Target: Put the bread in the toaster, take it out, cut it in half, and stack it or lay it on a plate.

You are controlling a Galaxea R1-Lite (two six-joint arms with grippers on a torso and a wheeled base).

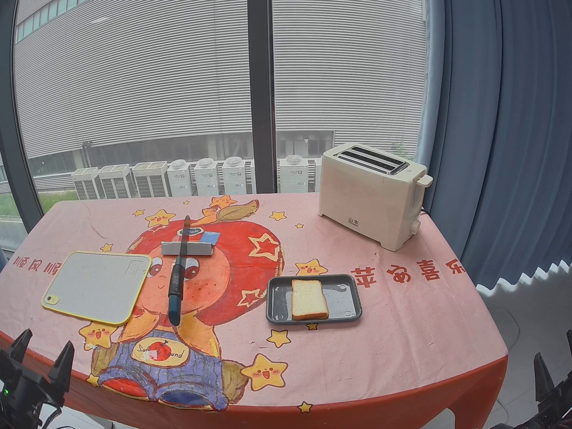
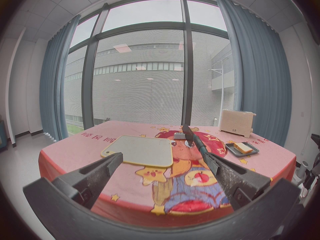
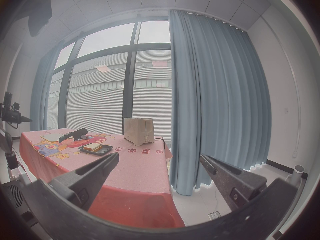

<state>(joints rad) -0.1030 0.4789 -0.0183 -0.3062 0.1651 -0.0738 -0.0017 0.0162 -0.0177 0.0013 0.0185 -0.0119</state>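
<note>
A slice of bread (image 1: 308, 300) lies flat in a dark grey tray (image 1: 345, 305) near the middle of the table. The white toaster (image 1: 372, 193) stands at the back right with both slots empty. A blue-handled knife (image 1: 177, 272) rests with its blade on a small grey holder (image 1: 187, 248). A grey cutting board (image 1: 96, 286) with a yellow rim lies at the left. My left gripper (image 1: 40, 356) hangs open above the table's front left edge. My right gripper (image 3: 159, 164) is open, off the table's front right corner, holding nothing.
The pink cartoon tablecloth (image 1: 387, 347) covers the table, with bare cloth in front of the tray. A window frame (image 1: 261, 78) runs behind the table. A blue curtain (image 1: 506, 120) hangs close behind and to the right of the toaster.
</note>
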